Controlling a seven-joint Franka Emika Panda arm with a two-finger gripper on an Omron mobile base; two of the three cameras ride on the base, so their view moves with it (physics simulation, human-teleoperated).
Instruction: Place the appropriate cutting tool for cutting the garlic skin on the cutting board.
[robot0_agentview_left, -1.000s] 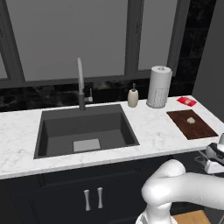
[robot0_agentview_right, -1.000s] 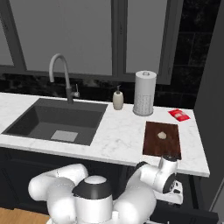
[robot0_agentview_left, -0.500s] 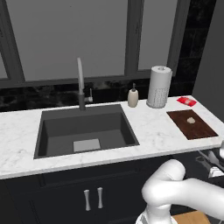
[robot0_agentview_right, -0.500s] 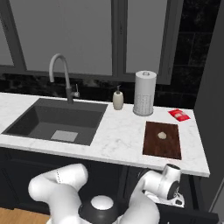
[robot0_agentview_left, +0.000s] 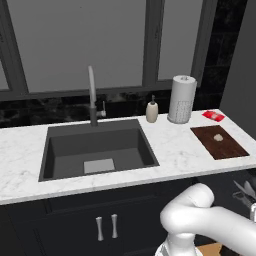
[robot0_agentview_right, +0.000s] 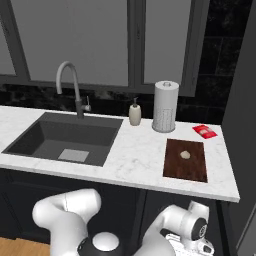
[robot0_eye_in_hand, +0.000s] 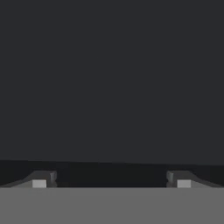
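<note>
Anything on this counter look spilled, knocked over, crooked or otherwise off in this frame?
Nothing stands out. The garlic sits on the cutting board, which lies flat on the counter. The paper-towel roll and soap bottle stand upright. The gripper is open, facing a plain dark surface.

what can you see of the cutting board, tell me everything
The board is a flat, dark reddish-brown rectangle with a wood look, lying flat on the white marble counter right of the sink, its long side running front to back. A small pale garlic sits on its far half. Nothing else rests on it. A paper-towel roll stands behind it and a small red item lies past its far right corner, both apart from it.
</note>
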